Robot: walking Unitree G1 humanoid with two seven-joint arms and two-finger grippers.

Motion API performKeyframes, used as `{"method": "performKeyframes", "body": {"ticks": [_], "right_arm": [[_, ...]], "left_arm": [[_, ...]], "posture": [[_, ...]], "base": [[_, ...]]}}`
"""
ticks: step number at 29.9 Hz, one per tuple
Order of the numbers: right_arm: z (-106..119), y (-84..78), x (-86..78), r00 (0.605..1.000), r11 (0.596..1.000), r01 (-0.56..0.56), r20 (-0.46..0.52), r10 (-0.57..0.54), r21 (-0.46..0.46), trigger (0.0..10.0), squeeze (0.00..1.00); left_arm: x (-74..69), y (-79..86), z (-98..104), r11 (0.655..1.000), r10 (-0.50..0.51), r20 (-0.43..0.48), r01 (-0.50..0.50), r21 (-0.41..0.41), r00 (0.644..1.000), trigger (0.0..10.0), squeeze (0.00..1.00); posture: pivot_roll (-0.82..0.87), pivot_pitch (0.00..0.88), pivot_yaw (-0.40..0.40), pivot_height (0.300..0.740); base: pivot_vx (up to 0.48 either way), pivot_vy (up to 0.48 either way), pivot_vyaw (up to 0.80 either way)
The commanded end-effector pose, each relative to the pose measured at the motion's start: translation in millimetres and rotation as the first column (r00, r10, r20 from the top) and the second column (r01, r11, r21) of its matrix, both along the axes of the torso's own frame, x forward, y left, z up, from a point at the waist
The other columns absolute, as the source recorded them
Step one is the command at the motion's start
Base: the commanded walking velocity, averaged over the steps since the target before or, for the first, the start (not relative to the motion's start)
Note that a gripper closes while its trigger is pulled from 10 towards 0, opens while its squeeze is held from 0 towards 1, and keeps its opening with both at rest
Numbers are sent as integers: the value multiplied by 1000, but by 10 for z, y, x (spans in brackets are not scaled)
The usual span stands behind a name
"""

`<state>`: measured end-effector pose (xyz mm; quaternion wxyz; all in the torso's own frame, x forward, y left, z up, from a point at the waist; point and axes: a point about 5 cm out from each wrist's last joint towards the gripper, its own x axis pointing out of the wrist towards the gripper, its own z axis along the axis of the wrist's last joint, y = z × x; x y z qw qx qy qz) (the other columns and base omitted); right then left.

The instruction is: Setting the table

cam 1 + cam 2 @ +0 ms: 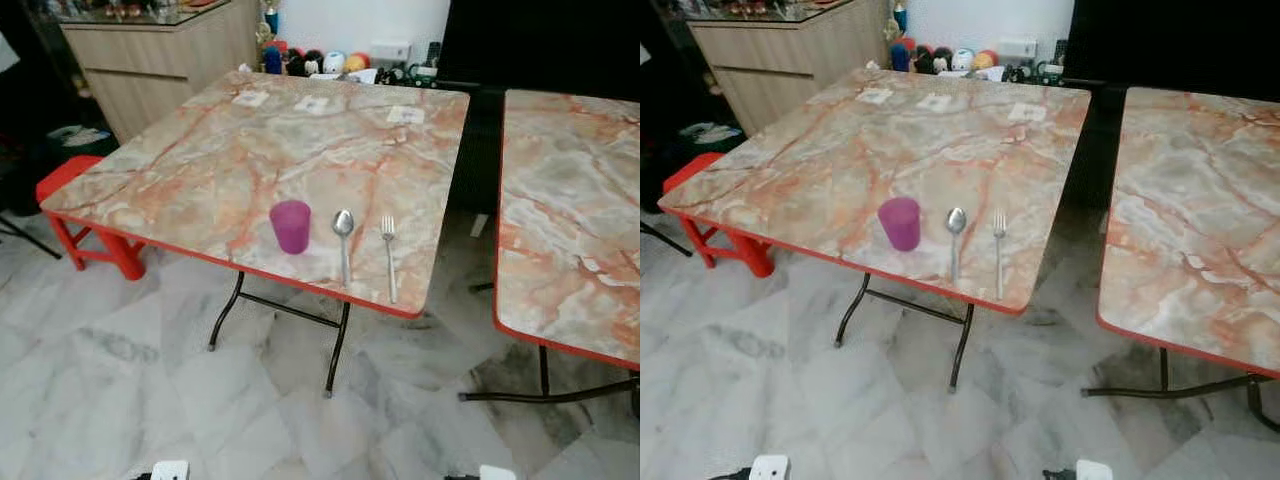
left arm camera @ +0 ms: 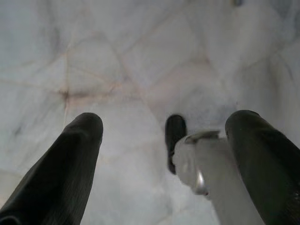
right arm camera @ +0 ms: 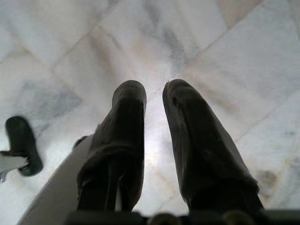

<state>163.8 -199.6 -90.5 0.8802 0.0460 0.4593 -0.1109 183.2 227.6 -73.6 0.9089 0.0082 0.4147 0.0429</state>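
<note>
A purple plastic cup (image 1: 291, 226) stands near the front edge of the marble-patterned folding table (image 1: 220, 160). To its right lie a metal spoon (image 1: 343, 240) and a metal fork (image 1: 389, 258), side by side with their handles toward me. Both arms hang low over the floor, away from the table. My left gripper (image 2: 166, 122) is open, its fingers spread wide over the pale floor tiles. The fingers of my right gripper (image 3: 154, 89) are close together with nothing between them, also pointing at the floor.
A second marble table (image 1: 570, 200) stands to the right across a narrow gap. A red stool (image 1: 80, 230) sits by the left corner, a wooden cabinet (image 1: 160, 60) behind it. Toys (image 1: 320, 62) line the back wall. Small paper cards (image 1: 405, 115) lie on the table's far side.
</note>
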Motion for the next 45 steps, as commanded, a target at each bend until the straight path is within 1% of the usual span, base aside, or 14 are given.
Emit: {"method": "performKeyframes", "body": {"ticks": [1,13,20,35,45], "right_arm": [[-24,76,-27,1000,1000,-3,-14,3,22,10000,0],[-27,65,-39,1000,1000,-5,-15,5,20,10000,0],[-25,37,-46,1000,1000,-4,-12,5,17,10000,0],[-21,51,-32,1000,1000,-5,-5,5,19,10000,0],[-18,59,-22,1000,1000,-6,-6,6,14,10000,0]], "left_arm": [[-129,48,-56,1000,20,-47,-20,2,999,10000,0],[-131,47,-57,1000,17,-47,-17,4,999,10000,0],[-126,40,-54,1000,12,-41,-12,-4,999,10000,0],[-125,27,-56,1000,8,-42,-9,-26,999,10000,0],[-122,22,-57,999,7,-42,-9,-33,999,10000,0]], "posture": [[8,93,8,740],[8,89,8,740],[7,89,6,740],[8,94,5,740],[9,99,4,740]], "base": [[0,356,0],[0,353,0],[0,0,0],[0,0,0],[284,0,0]]}}
